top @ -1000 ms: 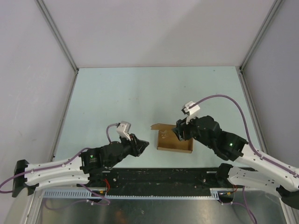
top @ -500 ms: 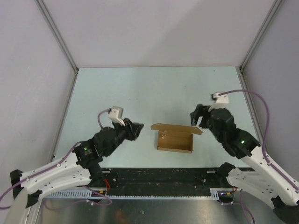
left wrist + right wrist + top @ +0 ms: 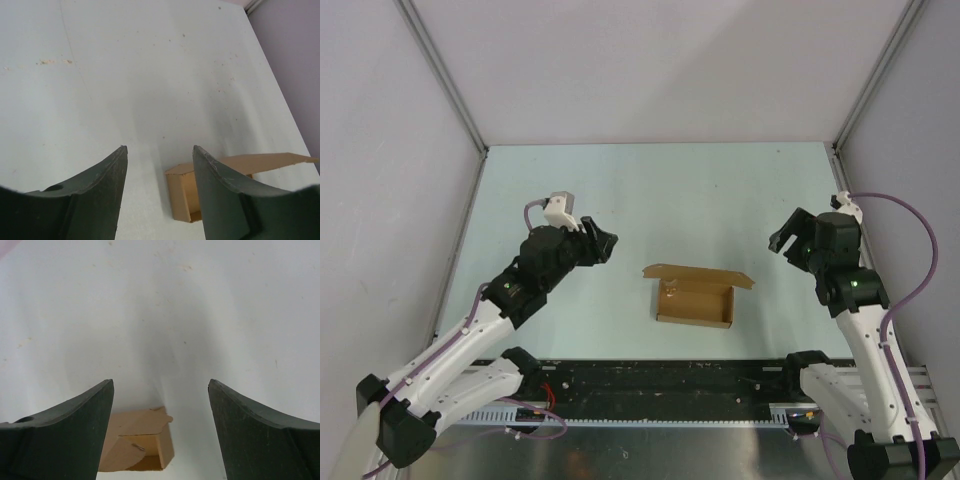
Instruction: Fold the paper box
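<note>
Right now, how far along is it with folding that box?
Done: the paper box stands with its walls up. In hand: nothing; the left arm and right arm sit clear of it, jaws open and empty. Left: the lid flap along its far edge is not yet folded shut.
</note>
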You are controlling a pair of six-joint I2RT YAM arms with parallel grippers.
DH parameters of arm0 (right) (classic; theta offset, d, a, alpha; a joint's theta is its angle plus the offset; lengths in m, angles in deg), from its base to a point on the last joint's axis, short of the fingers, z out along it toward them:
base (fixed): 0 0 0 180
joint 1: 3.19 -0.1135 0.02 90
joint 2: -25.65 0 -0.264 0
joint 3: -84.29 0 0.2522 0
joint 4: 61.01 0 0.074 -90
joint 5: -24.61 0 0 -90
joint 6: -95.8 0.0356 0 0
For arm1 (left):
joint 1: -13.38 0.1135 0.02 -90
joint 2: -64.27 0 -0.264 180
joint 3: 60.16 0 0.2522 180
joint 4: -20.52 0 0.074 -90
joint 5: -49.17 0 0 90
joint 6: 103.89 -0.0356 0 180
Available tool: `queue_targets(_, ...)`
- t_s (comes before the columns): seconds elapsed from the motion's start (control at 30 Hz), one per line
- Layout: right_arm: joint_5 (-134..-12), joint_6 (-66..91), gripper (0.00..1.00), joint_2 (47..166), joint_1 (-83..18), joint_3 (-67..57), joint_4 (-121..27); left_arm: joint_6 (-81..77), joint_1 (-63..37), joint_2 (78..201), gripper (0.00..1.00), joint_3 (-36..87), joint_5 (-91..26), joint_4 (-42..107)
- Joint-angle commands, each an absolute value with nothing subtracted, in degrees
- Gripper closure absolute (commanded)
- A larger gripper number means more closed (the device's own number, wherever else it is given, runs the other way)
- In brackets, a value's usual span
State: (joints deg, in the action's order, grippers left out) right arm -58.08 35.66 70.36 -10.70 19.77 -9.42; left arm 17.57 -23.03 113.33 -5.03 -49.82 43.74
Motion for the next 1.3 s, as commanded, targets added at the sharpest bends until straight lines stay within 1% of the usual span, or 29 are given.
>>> queue_targets(0.0,-58.45,37.52,0.21,74.5,-8.56,17.71,-3.57,17.05,-21.96,114.01,0.39,-4.65,-44.52,42.98)
queue_targets(0.07,-57.58,37.79,0.21,76.1,-8.29,17.71,-1.9,17.13,-21.43,116.12,0.39,-4.47,-42.86,43.6)
queue_targets(0.13,-56.61,37.7,0.25,77.5,-8.38,17.71,-0.93,17.13,-20.9,117.79,0.39,-4.12,-42.32,44.04)
queue_targets(0.2,-56.16,36.65,0.26,77.95,-8.38,17.71,-0.66,17.22,-20.81,119.73,0.4,-3.94,-42.14,44.57)
queue_targets(0.33,-56.86,34.89,0.23,78.82,-8.38,17.71,0.3,17.22,-20.72,121.22,0.4,-3.94,-41.62,44.65)
queue_targets(0.43,-60.2,29.99,0.23,80.49,-8.72,17.71,0.74,16.96,-20.64,121.23,0.4,-3.86,-41.53,44.57)
queue_targets(0.53,-62.58,26.73,0.23,82.16,-11.52,17.71,1.88,16.78,-20.55,120.87,0.4,-3.94,-41.35,44.66)
queue_targets(0.67,-57.94,28.29,0.21,84.01,-14.69,17.71,2.59,17.04,-20.64,120.7,0.4,-4.47,-41.26,44.57)
queue_targets(0.73,-57.83,28.3,0.21,84.63,-15.93,17.62,1.54,16.78,-20.55,121.05,0.4,-4.47,-41.26,44.57)
queue_targets(0.83,-58.89,28.12,0.25,86.99,-17.34,17.01,1.89,16.34,-20.64,122.71,0.4,-4.21,-41.26,44.57)
queue_targets(0.9,-59.68,28.12,0.26,89.62,-18.39,17.01,2.24,16.17,-20.55,124.21,0.4,-3.42,-41.26,44.48)
queue_targets(0.93,-59.77,28.29,0.27,90.51,-18.74,17.01,2.41,15.9,-20.55,126.04,0.4,-3.15,-39.79,44.48)
queue_targets(0.97,-59.85,28.38,0.29,91.04,-19.01,16.92,2.5,15.73,-20.55,126.84,0.41,-2.46,-39.34,44.39)
queue_targets(1.07,-59.16,29.52,0.29,92.27,-20.33,17.01,2.68,15.02,-20.55,129.82,0.48,-1.57,-38.98,44.31)
queue_targets(1.1,-58.89,29.7,0.3,92.36,-20.94,17.01,2.5,14.94,-20.64,130.45,0.53,-1.4,-38.89,44.22)
queue_targets(1.2,-58.27,30.14,0.3,92.45,-21.3,16.92,2.41,14.5,-20.64,132.2,0.6,-0.78,-37.67,43.87)
queue_targets(1.27,-58.18,30.58,0.3,92.36,-21.21,16.92,2.59,14.41,-20.64,132.74,0.61,-0.69,-36.96,43.69)
